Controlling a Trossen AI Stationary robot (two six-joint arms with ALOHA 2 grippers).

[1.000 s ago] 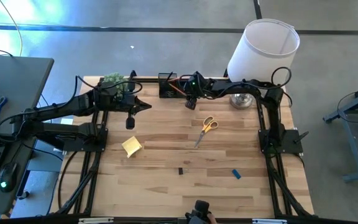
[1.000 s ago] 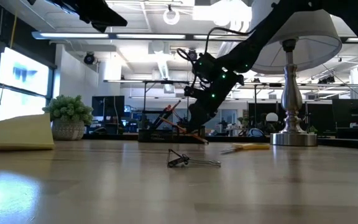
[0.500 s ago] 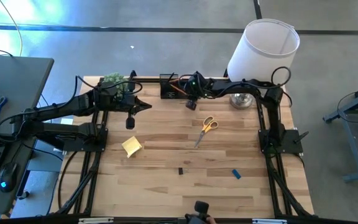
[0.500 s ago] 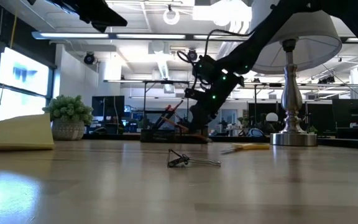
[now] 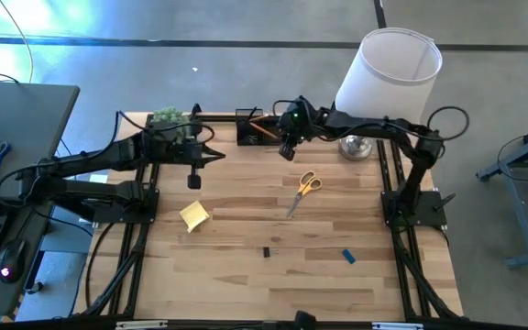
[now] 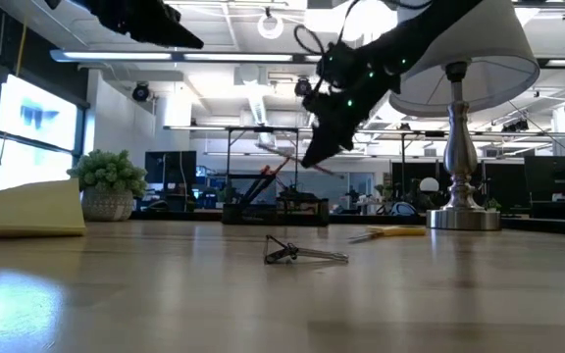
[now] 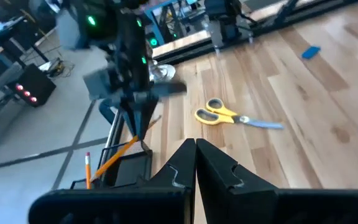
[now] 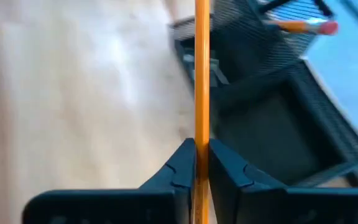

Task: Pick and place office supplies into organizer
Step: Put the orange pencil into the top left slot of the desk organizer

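My right gripper [image 5: 288, 149] hangs above the table's far edge, just right of the black mesh organizer [image 5: 248, 128], and is shut on an orange pencil [image 8: 202, 74]. A second pencil [image 8: 303, 27] rests in the organizer [image 8: 272, 106]. My left gripper [image 5: 220, 156] is shut on nothing, held high at the far left. On the table lie yellow-handled scissors [image 5: 305, 188], a yellow sticky-note pad [image 5: 194, 215], a black clip [image 5: 267, 251] and a blue block [image 5: 348, 257]. My right gripper pinches the pencil's shaft [image 8: 202, 134] between its two fingers. The fingers slant down from the table's right side. The pencil [image 7: 123, 149] is lifted clear of the table and tilted, its upper end toward the organizer [image 7: 126, 168].
A white-shaded lamp [image 5: 388, 73] stands on its metal base [image 5: 357, 147] at the far right. A small green plant [image 5: 165, 119] sits at the far left corner. Bare wood lies between the scattered items in the middle and near part.
My right gripper has risen from low beside the organizer, taking the orange pencil up with it. The pencil, whose end was down by the table, now hangs tilted in the air. My left gripper has stayed in place.
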